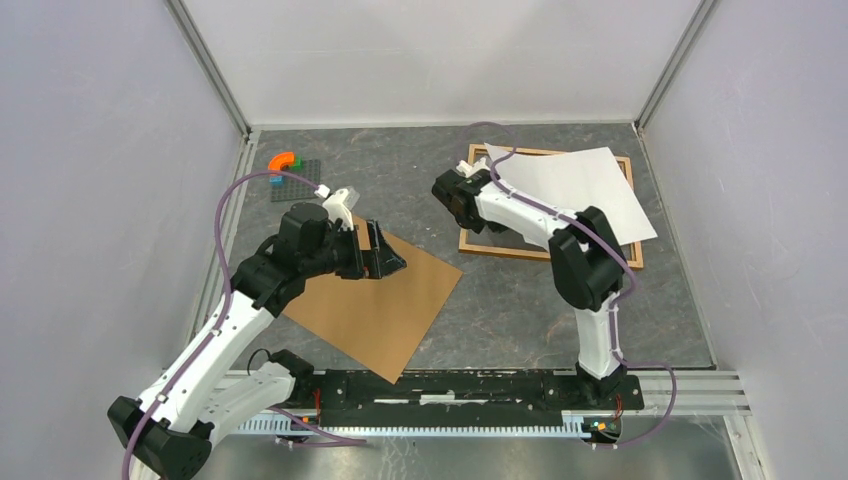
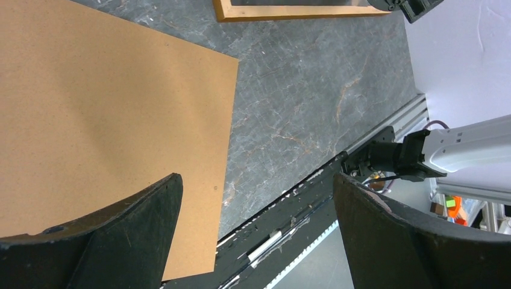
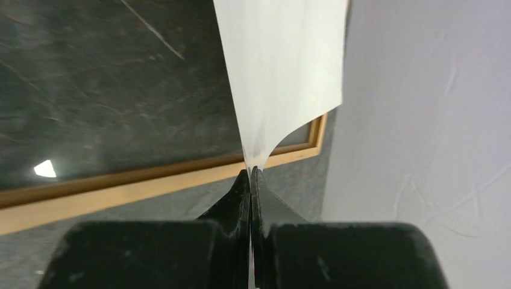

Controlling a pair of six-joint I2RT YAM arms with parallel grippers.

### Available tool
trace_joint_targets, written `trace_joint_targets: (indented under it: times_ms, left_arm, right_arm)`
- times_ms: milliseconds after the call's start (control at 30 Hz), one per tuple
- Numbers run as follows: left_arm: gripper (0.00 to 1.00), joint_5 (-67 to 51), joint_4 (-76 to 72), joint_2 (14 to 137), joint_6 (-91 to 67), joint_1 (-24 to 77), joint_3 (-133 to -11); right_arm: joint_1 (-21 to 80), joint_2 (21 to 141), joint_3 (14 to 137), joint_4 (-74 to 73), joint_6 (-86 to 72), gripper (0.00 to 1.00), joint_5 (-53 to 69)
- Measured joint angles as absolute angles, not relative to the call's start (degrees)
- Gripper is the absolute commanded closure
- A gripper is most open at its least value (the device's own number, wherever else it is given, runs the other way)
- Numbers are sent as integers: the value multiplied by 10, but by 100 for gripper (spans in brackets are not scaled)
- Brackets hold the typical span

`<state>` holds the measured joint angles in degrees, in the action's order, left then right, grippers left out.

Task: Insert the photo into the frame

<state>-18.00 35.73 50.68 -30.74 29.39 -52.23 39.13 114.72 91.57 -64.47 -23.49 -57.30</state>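
Photo (image 3: 283, 60) pinched by right jaws; overhead view hides that grip.

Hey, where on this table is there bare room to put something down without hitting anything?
Bare table runs between the backing board and the frame, and along the far edge between the toy blocks and the frame. The far right is crowded: the right gripper pinches the photo over the frame. The open left gripper hovers over the board.

White photo (image 1: 585, 190), askew over light wooden frame (image 1: 500, 249)
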Motion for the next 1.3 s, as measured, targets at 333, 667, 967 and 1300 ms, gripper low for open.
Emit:
trace_joint_targets:
  times_ms: [333, 667, 967, 1300]
  left_arm:
    - [0, -168, 367, 506, -303, 294, -522]
    - [0, -181, 367, 526, -302, 294, -522]
    - [0, -187, 368, 524, -301, 294, -522]
    - [0, -187, 379, 526, -287, 294, -522]
  right_arm:
    - [413, 1211, 959, -667, -331, 100, -534]
    - [437, 1204, 922, -707, -431, 100, -521]
    - [433, 1231, 1040, -720, -448, 100, -503]
    - [394, 1275, 1103, -710, -453, 100, -486]
